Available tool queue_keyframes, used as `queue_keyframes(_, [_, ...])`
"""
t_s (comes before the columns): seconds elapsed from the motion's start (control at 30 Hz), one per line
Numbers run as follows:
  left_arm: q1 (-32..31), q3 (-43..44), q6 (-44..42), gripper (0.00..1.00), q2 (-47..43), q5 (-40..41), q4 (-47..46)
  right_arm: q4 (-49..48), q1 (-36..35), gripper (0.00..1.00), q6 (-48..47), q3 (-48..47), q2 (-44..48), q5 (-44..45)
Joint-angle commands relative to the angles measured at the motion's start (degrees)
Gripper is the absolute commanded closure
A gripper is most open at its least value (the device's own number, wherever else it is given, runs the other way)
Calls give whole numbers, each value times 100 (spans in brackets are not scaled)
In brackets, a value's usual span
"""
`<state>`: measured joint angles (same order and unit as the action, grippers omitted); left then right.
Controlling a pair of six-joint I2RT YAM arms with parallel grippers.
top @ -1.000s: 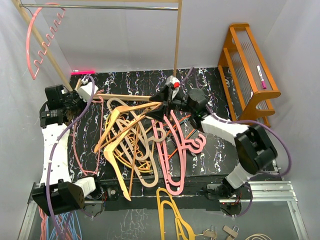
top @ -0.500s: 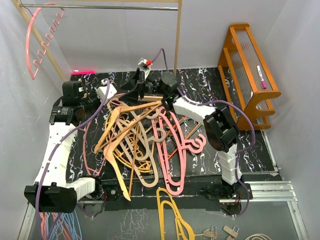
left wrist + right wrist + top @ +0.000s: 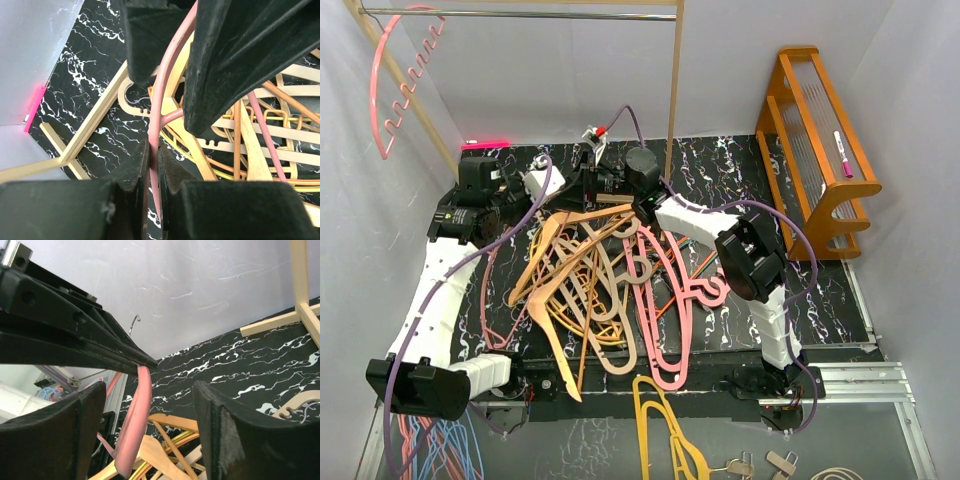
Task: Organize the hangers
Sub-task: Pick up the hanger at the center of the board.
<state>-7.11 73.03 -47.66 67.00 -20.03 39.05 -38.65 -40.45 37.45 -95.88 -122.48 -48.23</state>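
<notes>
Pink hanger (image 3: pixel 156 115): clamped in left end effector (image 3: pixel 154 170), held above the pile (image 3: pixel 590 280), likely to separate it. Right end effector (image 3: pixel 147 390): open, straddling the same hanger, apparently for handover.

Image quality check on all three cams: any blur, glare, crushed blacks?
Top view: evenly lit and sharp; only the neon pink strip at the black marbled mat's back corner glows hot. Left wrist: the left claw is crushed to near-black with little detail, while the thin pink hanger it pinches is crisp. Right wrist: the right claw is soft-focus and dark; the white wall behind is bright, not blown.
</notes>
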Motion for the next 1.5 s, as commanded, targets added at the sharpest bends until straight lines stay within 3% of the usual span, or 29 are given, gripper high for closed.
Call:
queue_keyframes(0.0, [-57, 378, 91, 100, 12, 23, -70, 4, -45, 38, 85, -418, -64, -14])
queue_keyframes(0.2, [-79, 414, 165, 100, 42, 9, -92, -184, -54, 87, 230, -482, -128, -32])
queue_keyframes(0.3, [-88, 442, 295, 100, 37, 31, -134, -257, -42, 92, 105, -216, 74, 133])
queue_keyframes(0.33, [-88, 461, 401, 96, 45, 71, -165, -288, -35, 92, 26, -70, 180, 201])
queue_keyframes(0.4, [-88, 639, 737, 31, 91, 175, -101, -279, 22, 92, -137, 312, 459, 456])
queue_keyframes(0.43, [-88, 837, 1003, 6, 144, 230, 11, -275, 61, 92, -205, 550, 680, 548])
queue_keyframes(0.47, [-86, 1224, 1298, 3, 214, 259, 215, -274, 115, 92, -258, 799, 859, 618])
queue_keyframes(0.57, [-81, 2152, 2302, 3, 354, 153, 945, -277, 306, 92, -392, 1479, 1348, 712])
queue_keyframes(0.67, [-24, 2370, 3044, 3, -26, 95, 1097, -246, 528, 92, -456, 2059, 1817, 806])
queue_keyframes(0.97, [435, 1018, 2826, 3, -905, -1449, 2034, 214, 1314, 92, -699, 3408, 3398, 1315])
queue_keyframes(1.1, [791, 615, 2406, 4, -692, -2125, 2269, 196, 1679, 92, -521, 4016, 4052, 1442])
queue_keyframes(1.3, [2333, -123, 924, 5, -103, -4058, 2484, 154, 2187, 92, -294, 4600, 4691, 1203])
queue_keyframes(1.4, [2399, -390, 6, 5, 347, -4595, 2776, 118, 2268, 92, -189, 4727, 4857, 1157])
queue_keyframes(1.47, [2296, -547, -117, 5, 544, -4672, 2627, 89, 2277, 92, -115, 4757, 4889, 1164])
